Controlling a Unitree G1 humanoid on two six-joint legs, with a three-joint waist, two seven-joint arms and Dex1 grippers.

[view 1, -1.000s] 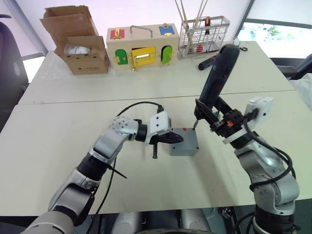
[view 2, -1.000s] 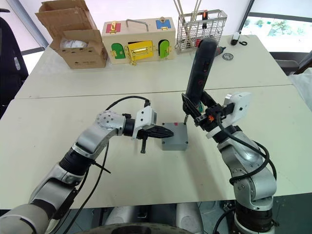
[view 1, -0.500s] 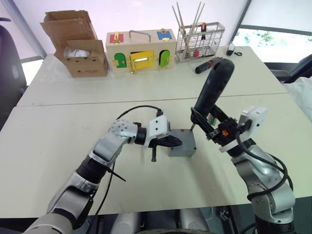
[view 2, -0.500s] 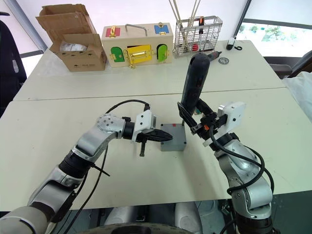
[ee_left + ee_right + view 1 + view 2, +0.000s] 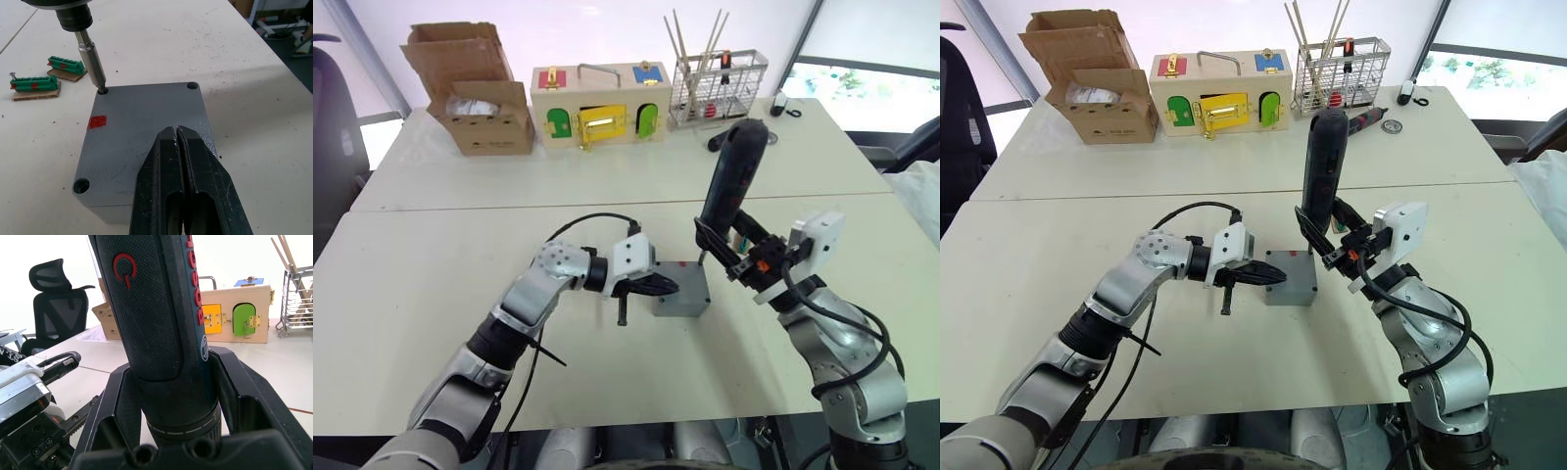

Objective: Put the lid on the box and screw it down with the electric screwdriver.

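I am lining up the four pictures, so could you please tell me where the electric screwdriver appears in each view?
Left eye view: the electric screwdriver stands right of centre, gripped by the right gripper.
Right eye view: it rises just right of centre.
Left wrist view: its metal bit sits in a corner hole of the lid.
Right wrist view: its black body stands between the fingers.
Shared landmark: the wooden latch box.

— What surrounds the work?
— Two pale tables [image 5: 431, 284] pushed together, a seam between them; a black office chair [image 5: 56, 286] beyond the far-left corner.
— And the light?
— Bright daylight – a window [image 5: 862, 83] past the far-right corner, white walls behind the far edge.
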